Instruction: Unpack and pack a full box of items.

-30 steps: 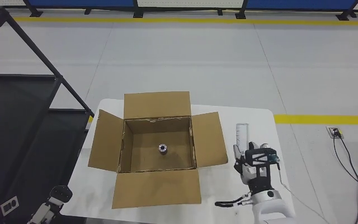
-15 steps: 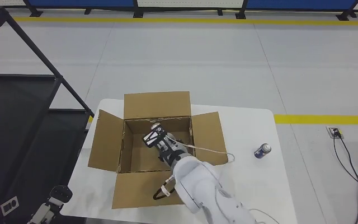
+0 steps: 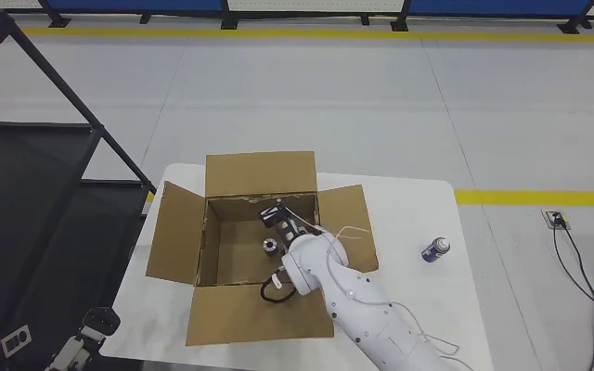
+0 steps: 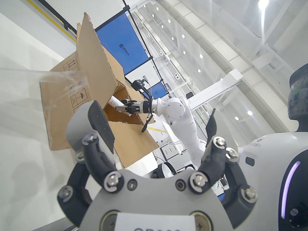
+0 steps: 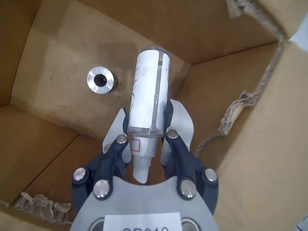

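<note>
Within a second the right arm has swung from the table to the right of the box [image 5: 216, 13] to inside it. It carries the bottle [image 5: 149, 85] with it and leaves a small blue can [image 3: 434, 249] standing alone on the table [image 3: 408, 195], well to the right of the box. This looks like the packing half of the job, with the bottle due to be set down and the can probably to follow. The right gripper [image 5: 147, 111] pinches the bottle near its neck. The bottle hangs above the box floor, base first and tilted, just beside a short metal cylinder [image 5: 101, 80] standing upright on that floor. The bottle is smooth clear plastic with a white label and a white nozzle, round and likely slippery. The cylinder is bright machined metal with a round bore. The box is matte corrugated cardboard, its flaps folded outward and ragged along the torn edges. The left gripper [image 4: 154, 114] sits low, off the box's left side, fingers spread and empty.
</note>
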Controlling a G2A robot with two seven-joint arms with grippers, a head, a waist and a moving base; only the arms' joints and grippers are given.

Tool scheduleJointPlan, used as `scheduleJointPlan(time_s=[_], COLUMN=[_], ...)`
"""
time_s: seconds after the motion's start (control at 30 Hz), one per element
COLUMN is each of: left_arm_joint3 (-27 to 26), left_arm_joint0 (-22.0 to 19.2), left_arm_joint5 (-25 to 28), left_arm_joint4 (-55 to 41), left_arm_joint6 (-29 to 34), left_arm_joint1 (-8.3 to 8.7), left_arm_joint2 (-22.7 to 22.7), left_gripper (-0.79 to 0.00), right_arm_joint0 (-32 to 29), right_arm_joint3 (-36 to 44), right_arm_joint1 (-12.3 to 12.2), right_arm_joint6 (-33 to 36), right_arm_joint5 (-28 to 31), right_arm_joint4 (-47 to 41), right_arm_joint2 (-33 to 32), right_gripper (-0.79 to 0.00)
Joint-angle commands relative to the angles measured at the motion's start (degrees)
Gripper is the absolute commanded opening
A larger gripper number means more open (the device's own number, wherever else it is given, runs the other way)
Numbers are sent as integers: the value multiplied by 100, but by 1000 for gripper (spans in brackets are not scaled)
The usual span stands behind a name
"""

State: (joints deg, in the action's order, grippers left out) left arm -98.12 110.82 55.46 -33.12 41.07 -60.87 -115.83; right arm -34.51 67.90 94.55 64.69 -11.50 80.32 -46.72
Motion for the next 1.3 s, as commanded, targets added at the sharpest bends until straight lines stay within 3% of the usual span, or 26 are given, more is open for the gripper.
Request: scheduleJointPlan(time_s=[0.0, 0.07, 0.13, 0.17, 0.23, 0.3, 0.53, 0.57, 0.6, 0.7, 0.8, 0.87, 0.97, 1.07, 1.17, 1.27], left_arm_joint3=[0, 0, 0, 0, 0, 0, 0, 0, 0, 0, 0, 0, 0, 0, 0, 0], left_arm_joint0=[0, 0, 0, 0, 0, 0, 0, 0, 0, 0, 0, 0, 0, 0, 0, 0], left_arm_joint5=[0, 0, 0, 0, 0, 0, 0, 0, 0, 0, 0, 0, 0, 0, 0, 0], left_arm_joint4=[0, 0, 0, 0, 0, 0, 0, 0, 0, 0, 0, 0, 0, 0, 0, 0], left_arm_joint6=[0, 0, 0, 0, 0, 0, 0, 0, 0, 0, 0, 0, 0, 0, 0, 0], left_arm_joint1=[0, 0, 0, 0, 0, 0, 0, 0, 0, 0, 0, 0, 0, 0, 0, 0], left_arm_joint2=[0, 0, 0, 0, 0, 0, 0, 0, 0, 0, 0, 0, 0, 0, 0, 0], left_gripper=[0, 0, 0, 0, 0, 0, 0, 0, 0, 0, 0, 0, 0, 0, 0, 0], right_arm_joint0=[-15, -19, -7, 6, 17, 19, -244, -348, -487, -1105, -1960, -2529, -3302, -3901, -4190, -4144], right_arm_joint3=[-69, -147, -227, -274, -328, -347, 252, 479, 779, 2002, 3481, 4399, 5516, 6135, 6209, 5774], right_arm_joint1=[11, 31, 57, 70, 97, 119, 81, 55, 23, -120, -282, -379, -486, -549, -577, -594], right_arm_joint6=[-18, -105, -211, -263, -401, -498, -543, -548, -569, -637, -679, -701, -887, -1089, -1091, -906], right_arm_joint5=[34, 6, 5, 3, -11, 6, -8, -11, 7, 29, 147, 198, 249, 19, -242, -256], right_arm_joint4=[-54, -73, -152, -156, -191, -232, -13, 68, 112, 471, 972, 1384, 1755, 2084, 2086, 1742], right_arm_joint2=[-34, -53, -75, -73, -76, -85, -244, -302, -383, -718, -1105, -1405, -1898, -2459, -3123, -3730], right_gripper=[-785, -785, -643, -533, -505, -425, -406, -397, -249, -311, -219, -12, 0, 0, 0, 0])
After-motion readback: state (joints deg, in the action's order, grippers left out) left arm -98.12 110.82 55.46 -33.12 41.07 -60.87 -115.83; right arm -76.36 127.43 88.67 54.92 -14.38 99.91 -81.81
